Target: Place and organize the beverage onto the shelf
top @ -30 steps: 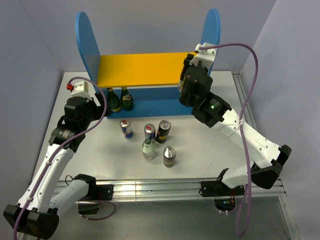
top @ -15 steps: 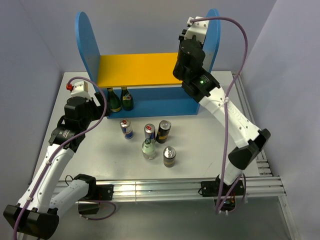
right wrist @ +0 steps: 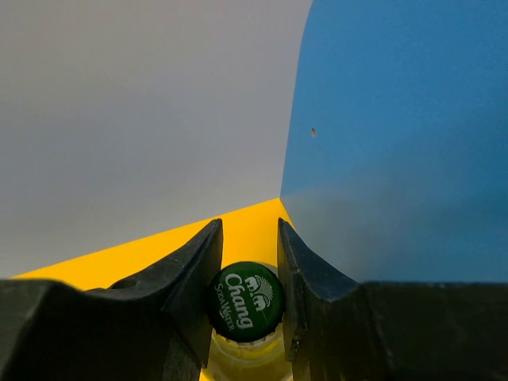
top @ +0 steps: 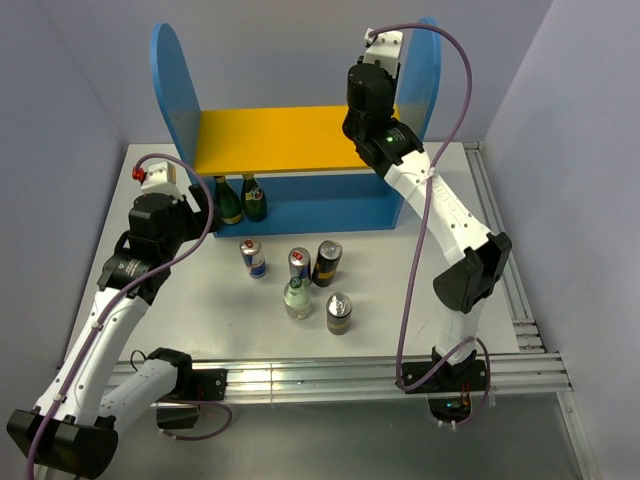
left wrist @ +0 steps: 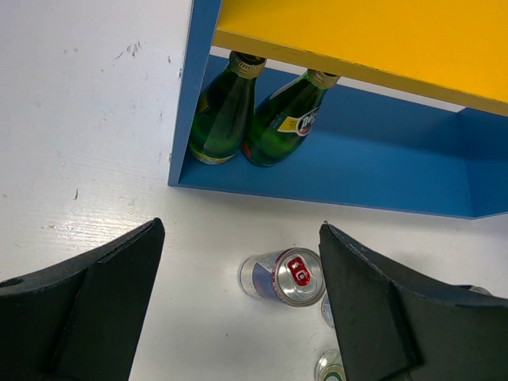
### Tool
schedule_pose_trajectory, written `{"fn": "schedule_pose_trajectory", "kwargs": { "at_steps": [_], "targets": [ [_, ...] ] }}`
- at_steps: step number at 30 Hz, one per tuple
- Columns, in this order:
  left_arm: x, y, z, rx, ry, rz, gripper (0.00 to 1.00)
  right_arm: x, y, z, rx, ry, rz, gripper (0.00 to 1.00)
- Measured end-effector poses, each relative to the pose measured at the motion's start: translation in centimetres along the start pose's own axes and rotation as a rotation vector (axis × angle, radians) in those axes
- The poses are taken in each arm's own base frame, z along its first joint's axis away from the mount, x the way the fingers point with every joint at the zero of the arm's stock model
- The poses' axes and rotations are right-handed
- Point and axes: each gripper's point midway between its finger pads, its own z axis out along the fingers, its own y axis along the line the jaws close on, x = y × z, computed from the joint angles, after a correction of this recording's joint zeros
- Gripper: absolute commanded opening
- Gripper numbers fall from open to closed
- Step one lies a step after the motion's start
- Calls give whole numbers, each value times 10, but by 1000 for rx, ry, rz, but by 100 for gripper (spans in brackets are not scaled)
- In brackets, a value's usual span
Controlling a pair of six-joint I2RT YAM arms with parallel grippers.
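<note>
Right wrist view: the right gripper (right wrist: 247, 252) is clamped on a green-capped bottle (right wrist: 244, 308), whose body is cut off below, at the yellow board (right wrist: 119, 258) beside the blue side panel (right wrist: 397, 119) of the shelf (top: 172, 80). From above, its fingers hide behind the wrist. The left gripper (left wrist: 240, 232) is spread wide, holding nothing. On the lower level (left wrist: 381, 167), two green bottles (left wrist: 226, 111) sit at the left end. Five drinks (top: 299, 263) stand on the table (top: 410, 290).
</note>
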Motion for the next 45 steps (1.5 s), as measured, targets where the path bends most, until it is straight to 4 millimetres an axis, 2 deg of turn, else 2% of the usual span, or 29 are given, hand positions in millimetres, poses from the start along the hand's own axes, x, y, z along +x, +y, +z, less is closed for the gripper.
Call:
{"fn": "schedule_pose_trajectory", "kwargs": {
  "at_steps": [6,7,11,14,18,22,26,29,33,36,39,41,42,45],
  "targets": [
    [0,0,0,0,0,0,85,2,-5,5,13,4,24,2],
    [0,0,0,0,0,0,85,2,-6,6,15,4,27,7],
    [0,0,0,0,0,2,85,3,-8,8,22,5,29,43],
    [0,0,0,0,0,4,85,0,-8,9,25,-8,51,59],
    [0,0,0,0,0,5,85,-6,-9,10,31,-32,85,74],
    [0,0,0,0,0,6,85,-2,-10,11,37,-31,97,83],
    [0,0,0,0,0,7,85,7,-13,7,34,-19,101,85],
    [0,0,0,-1,0,7,86,6,-18,1,31,-15,115,86],
    [0,1,0,-1,1,8,88,-3,-33,-24,17,-23,145,88],
    [1,0,0,-1,2,9,89,-12,-46,-59,-9,-45,184,88],
    [2,0,2,1,10,13,89,-15,-61,-106,-60,-54,260,87],
    [8,-1,7,-4,31,20,89,-6,-72,-133,-97,-50,312,88],
    [12,-1,11,-7,47,25,89,5,-76,-150,-129,-42,338,88],
    [29,-6,19,-4,108,48,90,41,-83,-179,-196,-4,357,88]
  ]
}}
